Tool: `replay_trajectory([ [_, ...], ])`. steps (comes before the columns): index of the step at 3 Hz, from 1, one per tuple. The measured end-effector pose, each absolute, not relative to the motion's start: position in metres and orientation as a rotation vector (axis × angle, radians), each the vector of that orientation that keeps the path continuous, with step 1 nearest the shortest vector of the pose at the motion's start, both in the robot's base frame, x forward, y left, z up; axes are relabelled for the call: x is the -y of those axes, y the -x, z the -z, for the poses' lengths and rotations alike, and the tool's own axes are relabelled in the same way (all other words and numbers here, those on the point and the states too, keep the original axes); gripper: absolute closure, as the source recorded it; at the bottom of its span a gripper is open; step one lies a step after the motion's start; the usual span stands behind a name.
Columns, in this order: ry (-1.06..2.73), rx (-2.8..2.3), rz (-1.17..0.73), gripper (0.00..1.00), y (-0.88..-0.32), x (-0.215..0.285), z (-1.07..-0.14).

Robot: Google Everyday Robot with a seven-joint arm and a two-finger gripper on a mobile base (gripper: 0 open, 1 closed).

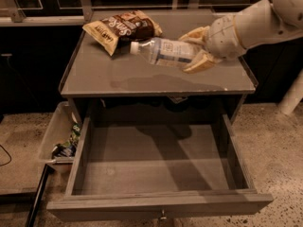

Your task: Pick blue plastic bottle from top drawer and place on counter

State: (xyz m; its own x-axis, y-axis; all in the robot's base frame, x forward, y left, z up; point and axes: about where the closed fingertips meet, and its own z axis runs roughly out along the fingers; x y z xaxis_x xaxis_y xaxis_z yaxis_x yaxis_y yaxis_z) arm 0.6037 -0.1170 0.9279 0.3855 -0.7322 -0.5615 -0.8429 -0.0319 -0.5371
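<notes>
The blue plastic bottle (163, 51) is clear with a white cap and a pale blue-white label. It lies sideways, cap pointing left, held above the counter (118, 77). My gripper (196, 49) comes in from the right and is shut on the bottle's base end, one tan finger (195, 33) behind it and one in front. The bottle casts a shadow on the counter, so it hangs clear of the surface. The top drawer (156, 162) stands pulled fully open below and is empty inside.
A brown chip bag (122, 28) lies at the back left of the counter, just beyond the bottle's cap. A translucent plastic bin of clutter (61, 138) sits on the floor left of the drawer. A white post (291, 96) stands at the right.
</notes>
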Motion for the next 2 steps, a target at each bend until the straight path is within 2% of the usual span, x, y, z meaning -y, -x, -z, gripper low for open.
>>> replay_trajectory([
  [2, 1.778, -1.432, -0.265, 1.0, -0.677, 0.082, -0.898],
])
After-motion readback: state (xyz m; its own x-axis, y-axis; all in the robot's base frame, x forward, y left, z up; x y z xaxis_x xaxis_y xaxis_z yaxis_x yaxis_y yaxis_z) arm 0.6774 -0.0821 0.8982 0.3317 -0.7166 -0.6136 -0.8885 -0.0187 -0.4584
